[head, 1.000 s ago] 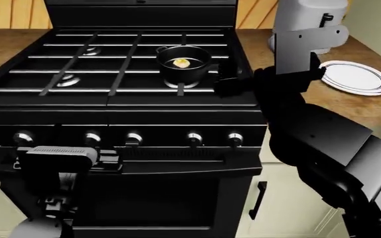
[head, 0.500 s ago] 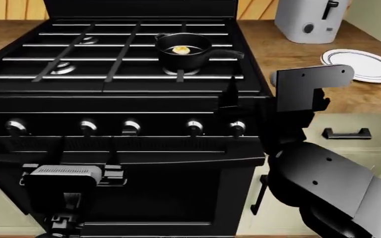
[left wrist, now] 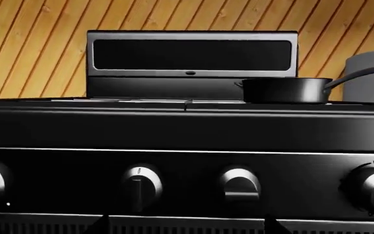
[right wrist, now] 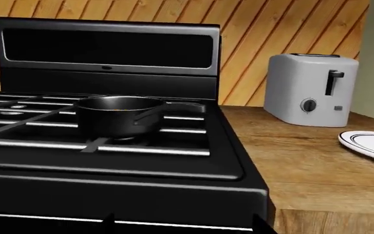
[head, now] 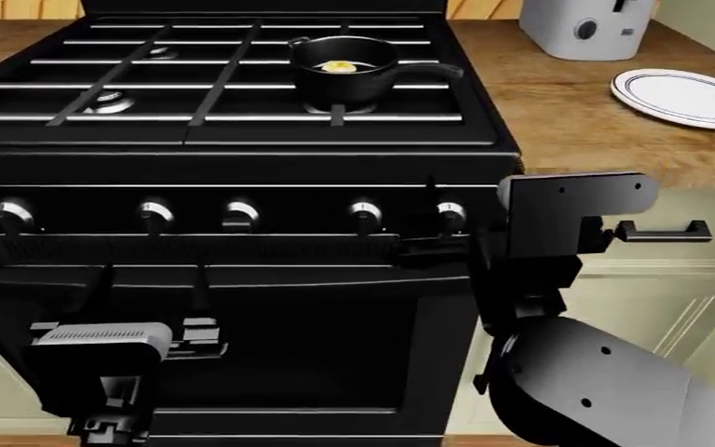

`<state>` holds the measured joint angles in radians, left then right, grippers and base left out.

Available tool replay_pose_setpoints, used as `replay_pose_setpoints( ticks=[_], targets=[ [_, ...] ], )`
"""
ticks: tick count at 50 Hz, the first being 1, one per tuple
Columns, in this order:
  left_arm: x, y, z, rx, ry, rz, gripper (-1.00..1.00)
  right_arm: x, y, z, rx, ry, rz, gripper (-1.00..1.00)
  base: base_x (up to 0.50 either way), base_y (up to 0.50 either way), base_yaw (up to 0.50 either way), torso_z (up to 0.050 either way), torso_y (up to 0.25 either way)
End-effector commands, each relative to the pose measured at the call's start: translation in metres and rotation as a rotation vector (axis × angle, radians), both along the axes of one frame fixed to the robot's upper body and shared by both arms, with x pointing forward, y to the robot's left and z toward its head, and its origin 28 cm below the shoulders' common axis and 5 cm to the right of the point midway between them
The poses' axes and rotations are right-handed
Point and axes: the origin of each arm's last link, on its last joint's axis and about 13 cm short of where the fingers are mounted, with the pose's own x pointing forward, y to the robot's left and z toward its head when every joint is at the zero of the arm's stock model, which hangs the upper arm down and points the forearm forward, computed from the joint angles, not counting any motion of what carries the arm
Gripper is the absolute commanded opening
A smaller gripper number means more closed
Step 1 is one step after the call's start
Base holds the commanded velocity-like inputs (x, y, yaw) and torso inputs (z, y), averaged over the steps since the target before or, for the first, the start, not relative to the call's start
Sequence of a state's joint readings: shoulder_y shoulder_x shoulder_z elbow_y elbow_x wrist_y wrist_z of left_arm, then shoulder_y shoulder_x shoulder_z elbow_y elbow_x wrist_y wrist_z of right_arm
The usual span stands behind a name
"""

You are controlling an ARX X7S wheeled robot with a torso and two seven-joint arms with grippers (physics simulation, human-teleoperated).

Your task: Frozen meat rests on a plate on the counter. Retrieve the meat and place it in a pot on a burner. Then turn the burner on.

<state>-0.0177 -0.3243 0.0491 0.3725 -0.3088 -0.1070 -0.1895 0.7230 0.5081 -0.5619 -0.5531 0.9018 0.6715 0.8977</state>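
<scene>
Left pincer (head: 109,424) low before the oven door, its opening not discernible. Meat (head: 338,66) sits in the pot (head: 343,70) on the range's front right burner (head: 336,114). Right pincer (head: 438,223) level with the knobs (head: 364,213); opening not discernible. Plate (head: 687,98) bare on the worktop (head: 557,102), near the toaster (head: 581,26).

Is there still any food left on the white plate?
No, in the head view the plate on the counter is bare, and the meat sits inside the pot.
</scene>
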Motion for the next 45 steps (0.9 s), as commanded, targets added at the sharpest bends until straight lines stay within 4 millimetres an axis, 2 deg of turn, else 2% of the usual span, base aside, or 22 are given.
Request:
replay_pose_setpoints(
  ticks=[1, 39, 45],
  targets=[
    [0.0009, 0.0019, -0.0029, -0.009, 0.006, 0.009, 1.0, 0.0024, 0.0005, -0.0026, 0.013, 0.022, -0.009, 1.0, 0.0, 0.0, 0.0, -0.05, 0.0],
    [0.0006, 0.0029, -0.0091, -0.034, 0.007, 0.011, 1.0, 0.0031, -0.0011, 0.0008, 0.025, 0.046, -0.022, 1.0, 0.0, 0.0, 0.0, -0.05, 0.0],
    [0.0015, 0.0032, -0.0094, -0.065, 0.003, -0.003, 1.0, 0.0047, 0.0003, 0.004, 0.027, 0.064, -0.036, 1.0, 0.0, 0.0, 0.0, -0.006, 0.0]
  ],
)
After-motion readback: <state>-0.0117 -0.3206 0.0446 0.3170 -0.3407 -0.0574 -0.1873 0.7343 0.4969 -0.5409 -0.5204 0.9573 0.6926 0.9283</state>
